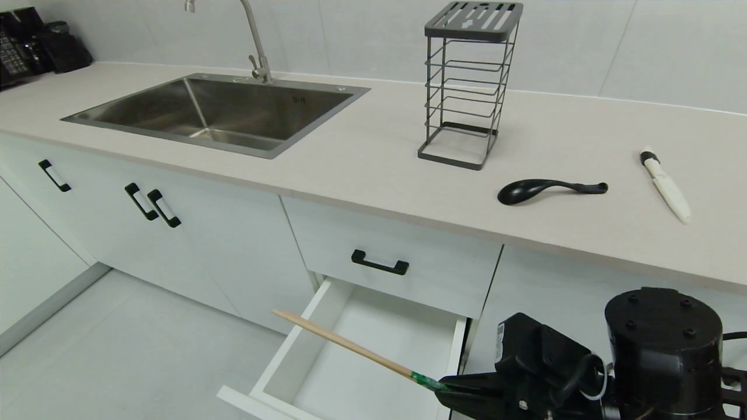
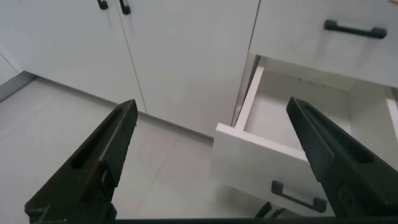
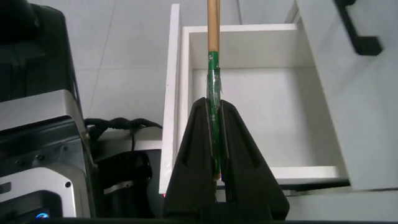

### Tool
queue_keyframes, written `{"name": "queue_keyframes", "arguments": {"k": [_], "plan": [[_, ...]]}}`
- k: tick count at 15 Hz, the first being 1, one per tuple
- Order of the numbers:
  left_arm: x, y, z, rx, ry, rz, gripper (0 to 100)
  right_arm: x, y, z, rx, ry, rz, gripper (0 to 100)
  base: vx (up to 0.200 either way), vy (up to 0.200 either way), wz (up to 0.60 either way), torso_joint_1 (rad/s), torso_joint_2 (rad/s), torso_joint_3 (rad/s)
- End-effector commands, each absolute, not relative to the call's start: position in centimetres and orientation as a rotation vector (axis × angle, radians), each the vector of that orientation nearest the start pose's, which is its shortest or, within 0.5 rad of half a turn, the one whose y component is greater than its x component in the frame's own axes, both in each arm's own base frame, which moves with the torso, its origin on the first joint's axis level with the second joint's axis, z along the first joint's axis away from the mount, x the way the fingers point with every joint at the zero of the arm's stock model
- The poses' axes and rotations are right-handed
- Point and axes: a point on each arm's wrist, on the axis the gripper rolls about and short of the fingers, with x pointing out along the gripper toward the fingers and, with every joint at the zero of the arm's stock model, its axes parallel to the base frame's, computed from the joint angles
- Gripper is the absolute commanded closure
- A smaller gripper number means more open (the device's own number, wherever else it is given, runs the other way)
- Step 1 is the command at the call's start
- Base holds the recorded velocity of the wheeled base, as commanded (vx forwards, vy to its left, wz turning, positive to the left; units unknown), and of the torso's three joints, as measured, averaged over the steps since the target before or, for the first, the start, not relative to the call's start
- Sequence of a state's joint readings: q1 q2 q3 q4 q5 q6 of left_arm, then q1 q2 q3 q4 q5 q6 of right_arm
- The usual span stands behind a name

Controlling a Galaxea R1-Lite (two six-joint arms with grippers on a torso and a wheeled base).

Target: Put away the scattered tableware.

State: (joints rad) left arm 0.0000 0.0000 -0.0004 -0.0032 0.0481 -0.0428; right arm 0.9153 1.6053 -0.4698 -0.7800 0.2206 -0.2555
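My right gripper (image 1: 446, 389) (image 3: 215, 118) is shut on the green-taped end of a wooden chopstick (image 1: 344, 344) (image 3: 213, 37), which points out over the open white drawer (image 1: 303, 350) (image 3: 261, 118) (image 2: 261, 146) below the counter. The drawer looks bare inside. On the counter (image 1: 373, 146) lie a black spoon (image 1: 545, 189) and a white knife with a black band (image 1: 665, 184), right of a black wire utensil rack (image 1: 467, 87). My left gripper (image 2: 214, 155) is open, hanging in front of the cabinets above the floor, left of the drawer.
A steel sink (image 1: 222, 111) with a tap (image 1: 254, 35) sits at the counter's left. A shut drawer with a black handle (image 1: 379, 262) is above the open one. Cabinet doors with black handles (image 1: 152, 204) stand to the left. Black appliances (image 1: 35, 41) occupy the far left corner.
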Motion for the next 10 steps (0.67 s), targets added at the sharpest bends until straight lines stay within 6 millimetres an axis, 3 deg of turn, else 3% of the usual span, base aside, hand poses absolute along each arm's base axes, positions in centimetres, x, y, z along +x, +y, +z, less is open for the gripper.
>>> {"name": "queue_keyframes", "arguments": {"k": [1,10], "plan": [[-2.3,0.1,7.6,-0.043,-0.006,0.049,0,14.7,20.3,14.0,-0.35,0.198,1.174,100,0.0,0.0,0.0,-0.261,0.48,0.232],[-2.3,0.1,7.6,-0.043,-0.006,0.049,0,15.5,22.7,15.2,-0.35,0.174,1.199,100,0.0,0.0,0.0,-0.249,0.36,0.144]]}}
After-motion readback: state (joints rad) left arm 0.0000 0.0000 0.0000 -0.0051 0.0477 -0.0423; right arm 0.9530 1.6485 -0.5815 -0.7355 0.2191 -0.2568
